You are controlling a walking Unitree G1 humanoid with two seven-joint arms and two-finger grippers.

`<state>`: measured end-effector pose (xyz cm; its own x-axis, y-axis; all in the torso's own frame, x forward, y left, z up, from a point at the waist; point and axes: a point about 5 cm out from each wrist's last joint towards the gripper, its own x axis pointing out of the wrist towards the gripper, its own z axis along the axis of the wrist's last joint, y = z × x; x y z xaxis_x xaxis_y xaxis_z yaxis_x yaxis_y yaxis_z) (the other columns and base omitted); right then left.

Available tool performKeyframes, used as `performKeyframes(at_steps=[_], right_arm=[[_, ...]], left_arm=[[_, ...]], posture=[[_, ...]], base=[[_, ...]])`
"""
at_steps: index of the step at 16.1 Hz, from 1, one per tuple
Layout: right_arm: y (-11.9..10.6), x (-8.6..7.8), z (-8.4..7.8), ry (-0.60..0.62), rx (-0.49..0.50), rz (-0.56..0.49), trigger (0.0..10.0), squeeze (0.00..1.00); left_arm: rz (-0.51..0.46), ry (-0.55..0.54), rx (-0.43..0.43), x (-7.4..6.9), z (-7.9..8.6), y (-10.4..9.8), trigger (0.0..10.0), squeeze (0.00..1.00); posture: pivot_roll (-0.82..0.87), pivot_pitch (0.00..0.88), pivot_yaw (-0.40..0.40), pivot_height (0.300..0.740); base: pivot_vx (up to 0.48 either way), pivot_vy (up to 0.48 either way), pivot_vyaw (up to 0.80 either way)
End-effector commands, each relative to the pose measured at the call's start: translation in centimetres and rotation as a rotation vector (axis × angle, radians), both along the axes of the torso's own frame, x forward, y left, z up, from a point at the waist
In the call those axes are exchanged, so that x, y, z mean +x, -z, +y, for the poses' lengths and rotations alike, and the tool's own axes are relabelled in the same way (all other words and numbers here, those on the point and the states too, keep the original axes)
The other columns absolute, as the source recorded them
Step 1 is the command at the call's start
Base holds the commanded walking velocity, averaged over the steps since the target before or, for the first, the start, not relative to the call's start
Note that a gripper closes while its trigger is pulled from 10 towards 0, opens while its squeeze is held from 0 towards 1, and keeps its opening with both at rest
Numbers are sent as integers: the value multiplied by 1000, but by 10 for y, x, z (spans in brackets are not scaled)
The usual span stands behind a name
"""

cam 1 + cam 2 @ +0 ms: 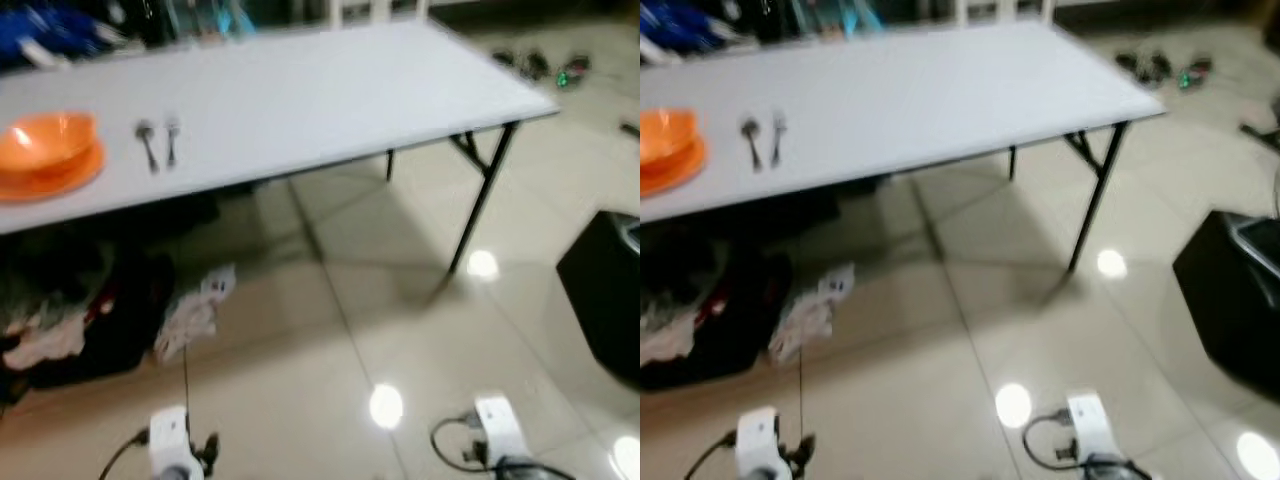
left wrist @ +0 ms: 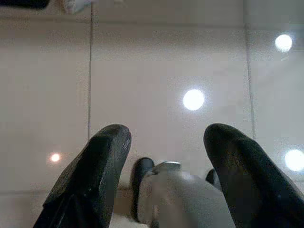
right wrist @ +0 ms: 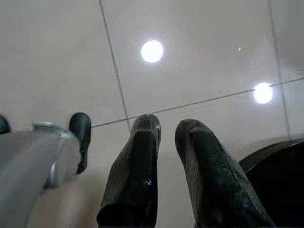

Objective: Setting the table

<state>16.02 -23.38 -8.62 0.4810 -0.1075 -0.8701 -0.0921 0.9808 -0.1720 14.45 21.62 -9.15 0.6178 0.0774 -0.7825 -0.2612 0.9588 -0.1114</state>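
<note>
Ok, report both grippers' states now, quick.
Left gripper: open, holding nothing, hanging over the floor.
Right gripper: open with a narrow gap, holding nothing, also over the floor.

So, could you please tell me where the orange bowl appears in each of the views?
Left eye view: orange bowl at the far left, on the white table, left of the spoon and fork.
Right eye view: cut by the left edge, bowl again left of the cutlery.
Left wrist view: floor tiles.
Right wrist view: floor tiles.
Shared landmark: the spoon and fork.
</note>
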Motion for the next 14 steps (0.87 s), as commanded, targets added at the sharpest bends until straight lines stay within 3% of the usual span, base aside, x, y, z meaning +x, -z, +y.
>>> performKeyframes(at_steps=[1, 14], right_arm=[[-1, 8, 10, -11, 34, -23, 10000, 0], [1, 3, 11, -65, 4, 13, 10000, 0]], left_arm=[[30, -17, 18, -10, 7, 2, 10000, 0], [63, -17, 24, -18, 12, 4, 10000, 0]], posture=[[-164, 89, 15, 740], [-133, 74, -1, 740]], base=[[469, 0, -800], [469, 0, -43]])
